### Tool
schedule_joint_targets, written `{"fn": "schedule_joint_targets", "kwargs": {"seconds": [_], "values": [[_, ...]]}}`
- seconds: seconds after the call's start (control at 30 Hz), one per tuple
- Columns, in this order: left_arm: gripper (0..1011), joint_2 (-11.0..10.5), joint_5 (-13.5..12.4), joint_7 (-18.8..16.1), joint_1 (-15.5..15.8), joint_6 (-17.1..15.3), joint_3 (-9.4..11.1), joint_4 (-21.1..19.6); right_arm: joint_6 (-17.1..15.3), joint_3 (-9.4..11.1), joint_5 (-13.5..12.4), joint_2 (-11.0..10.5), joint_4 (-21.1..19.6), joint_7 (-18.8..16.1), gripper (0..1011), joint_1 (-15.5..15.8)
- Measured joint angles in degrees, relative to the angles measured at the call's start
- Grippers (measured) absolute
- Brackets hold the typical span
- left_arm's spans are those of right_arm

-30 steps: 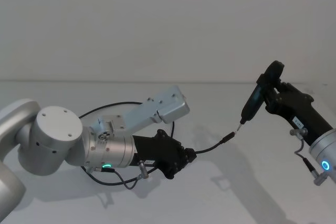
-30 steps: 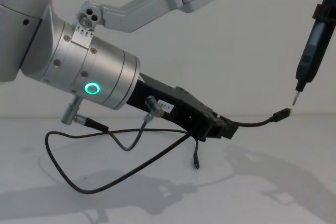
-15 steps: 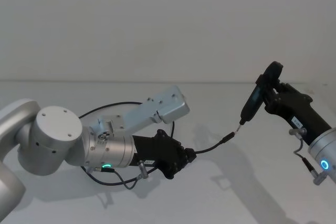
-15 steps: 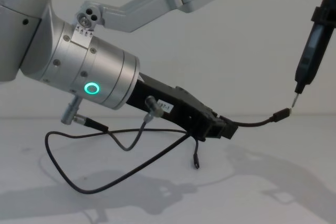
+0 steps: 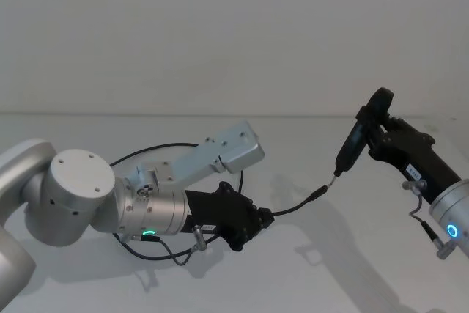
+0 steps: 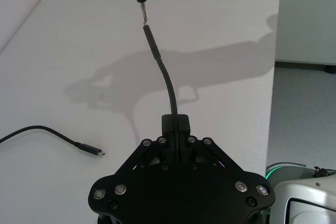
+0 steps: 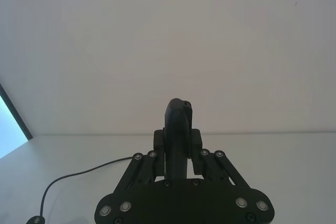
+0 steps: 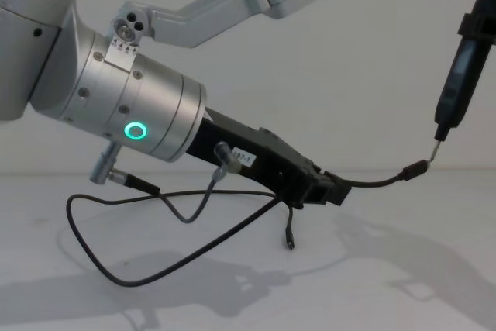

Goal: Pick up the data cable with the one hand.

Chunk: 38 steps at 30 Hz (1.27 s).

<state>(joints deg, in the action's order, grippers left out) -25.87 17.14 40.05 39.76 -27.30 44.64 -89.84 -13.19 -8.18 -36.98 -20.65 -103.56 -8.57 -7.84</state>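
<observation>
The data cable is a thin black cord. My left gripper is shut on it close to one end, low over the white table. In the left wrist view the left gripper clamps the cable, whose free plug points at a thin tool tip. The rest of the cable loops on the table, and its other plug lies there too. My right gripper is shut on a slim dark tool, held upright at the right. The tool's tip sits at the cable plug.
A short grey wire with silver plugs hangs from my left wrist, and a similar one from my right wrist. The white table ends at a plain white wall behind. In the left wrist view its edge drops to grey floor.
The right arm's tool has shifted slightly down, its tip still at the cable's plug. The left arm and the cable have stayed where they were.
</observation>
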Motion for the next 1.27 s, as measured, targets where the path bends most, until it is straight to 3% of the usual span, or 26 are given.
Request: {"fn": "schedule_joint_targets", "kwargs": {"seconds": [1.27], "values": [[40, 0.0, 0.0, -0.01, -0.01, -0.01, 0.0, 0.0, 0.85, -0.92, -0.91, -0.79, 0.72, 0.85, 279, -0.55]]}}
